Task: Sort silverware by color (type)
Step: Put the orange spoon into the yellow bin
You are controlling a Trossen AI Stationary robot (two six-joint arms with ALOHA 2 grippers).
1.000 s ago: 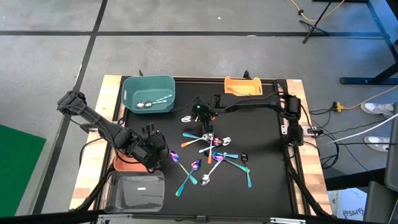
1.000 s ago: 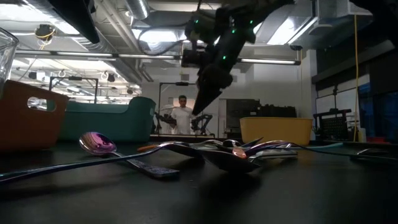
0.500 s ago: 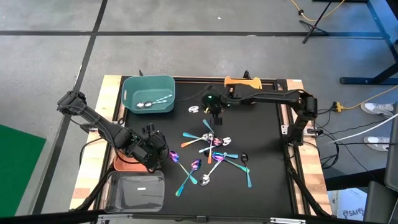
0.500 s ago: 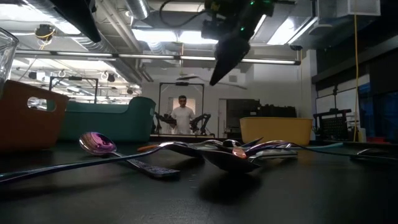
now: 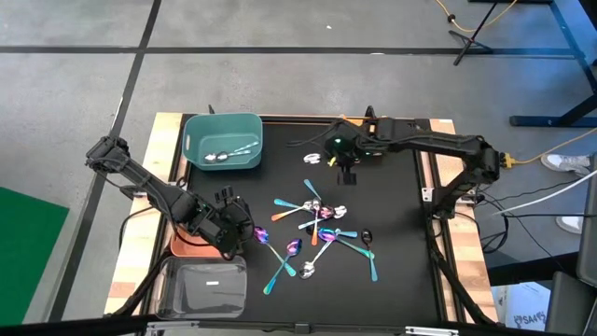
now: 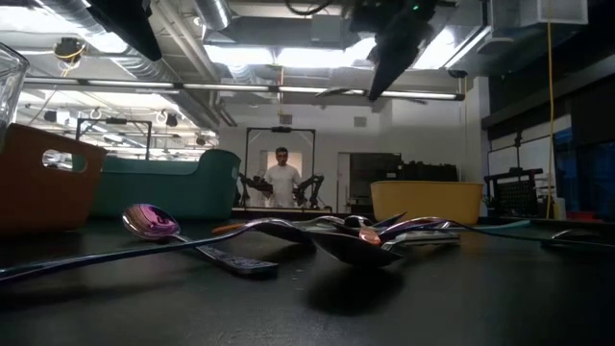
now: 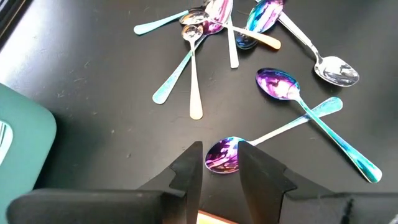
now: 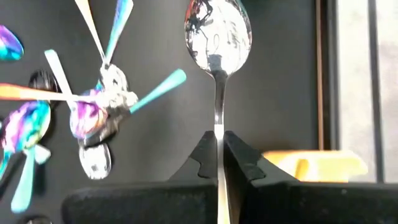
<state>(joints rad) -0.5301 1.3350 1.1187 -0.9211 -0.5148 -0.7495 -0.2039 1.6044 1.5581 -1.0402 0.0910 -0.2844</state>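
Observation:
My right gripper [image 5: 332, 157] hangs over the far middle of the black table, shut on a shiny silver spoon [image 8: 217, 31]. Its bowl [image 5: 312, 159] sticks out past the fingers. The other silverware, in purple, teal, silver, black and copper, lies scattered flat at the table's middle [image 5: 322, 229]. My left gripper [image 5: 244, 233] waits open at the near left, its fingers [image 7: 189, 171] well above the bowl of a purple spoon [image 7: 222, 155] on the table. Two silver spoons [image 5: 224, 154] lie in the teal bin [image 5: 201, 131]. My right gripper pinches the silver spoon's handle [image 8: 217, 127] between its two fingers, a little below the bowl. The handle runs along the fingers and back between them, and the bowl points ahead past the fingertips. The fingers slant down from the table's right. The spoon is lifted clear of the table.
A yellow bin [image 5: 364, 129] stands at the far edge beside my right gripper. An orange bin [image 5: 182, 250] and a clear bin [image 5: 203, 285] sit at the near left, by my left arm. A person [image 6: 282, 178] stands far off in the room.
My right gripper has risen and gone toward the table's right edge, away from the teal bin, carrying the silver spoon clear of the table. Its fingers have stayed shut on the handle.

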